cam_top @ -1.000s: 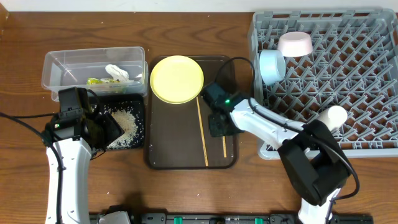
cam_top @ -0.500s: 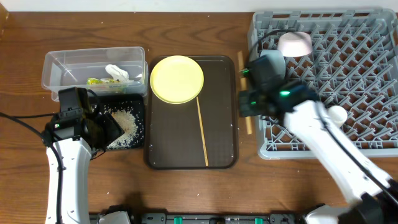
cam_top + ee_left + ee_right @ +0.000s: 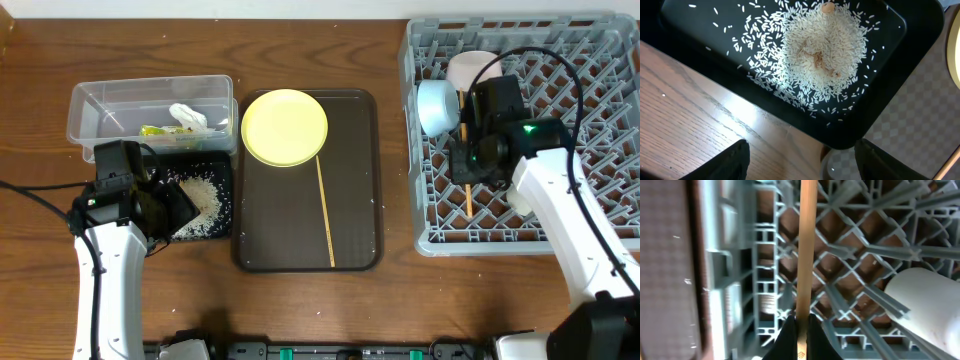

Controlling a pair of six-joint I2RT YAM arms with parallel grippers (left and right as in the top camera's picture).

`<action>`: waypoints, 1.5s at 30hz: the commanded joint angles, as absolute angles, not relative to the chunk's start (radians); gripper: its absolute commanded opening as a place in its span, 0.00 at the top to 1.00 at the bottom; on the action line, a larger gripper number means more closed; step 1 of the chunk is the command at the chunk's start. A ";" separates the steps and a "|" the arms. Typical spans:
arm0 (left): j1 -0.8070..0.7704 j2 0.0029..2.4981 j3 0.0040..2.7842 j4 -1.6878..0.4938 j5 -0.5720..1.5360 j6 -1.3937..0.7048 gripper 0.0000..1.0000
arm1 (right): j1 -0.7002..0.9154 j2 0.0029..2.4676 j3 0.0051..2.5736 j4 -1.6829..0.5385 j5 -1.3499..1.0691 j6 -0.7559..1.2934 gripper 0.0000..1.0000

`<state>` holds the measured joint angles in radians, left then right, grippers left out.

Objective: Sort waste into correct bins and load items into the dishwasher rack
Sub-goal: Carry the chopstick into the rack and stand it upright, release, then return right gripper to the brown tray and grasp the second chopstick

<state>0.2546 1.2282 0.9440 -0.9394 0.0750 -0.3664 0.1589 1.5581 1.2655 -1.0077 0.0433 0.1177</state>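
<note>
My right gripper (image 3: 469, 160) is shut on a wooden chopstick (image 3: 806, 245) and holds it over the left part of the grey dishwasher rack (image 3: 560, 60), beside the light blue bowl (image 3: 436, 107) and white bowl (image 3: 473, 68). A pale cup (image 3: 925, 305) lies in the rack next to the gripper. A second chopstick (image 3: 325, 215) and the yellow plate (image 3: 285, 127) lie on the brown tray. My left gripper (image 3: 800, 165) is open and empty at the near edge of the black tray (image 3: 900, 75), which holds rice (image 3: 820, 50). The clear tub (image 3: 100, 105) holds the tissue (image 3: 187, 116) and wrapper (image 3: 160, 131).
The brown serving tray (image 3: 350, 200) sits between the bins and the rack. The rack's lattice (image 3: 855, 230) lies right under the held chopstick. Bare wooden table (image 3: 700, 125) runs along the front.
My right arm lifted one chopstick off the brown tray and carried it right, over the rack. The left arm has not moved.
</note>
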 commanded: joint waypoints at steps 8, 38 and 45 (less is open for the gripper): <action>0.259 1.229 0.950 -0.945 0.070 -0.373 0.30 | 0.134 1.685 1.241 -0.976 0.055 0.036 0.98; 0.259 1.229 0.950 -0.945 0.070 -0.373 0.30 | 0.480 1.635 1.328 -0.789 -0.267 0.131 0.56; 0.259 1.229 0.950 -0.945 0.070 -0.373 0.30 | 0.645 1.816 1.328 -0.756 -0.237 0.228 0.56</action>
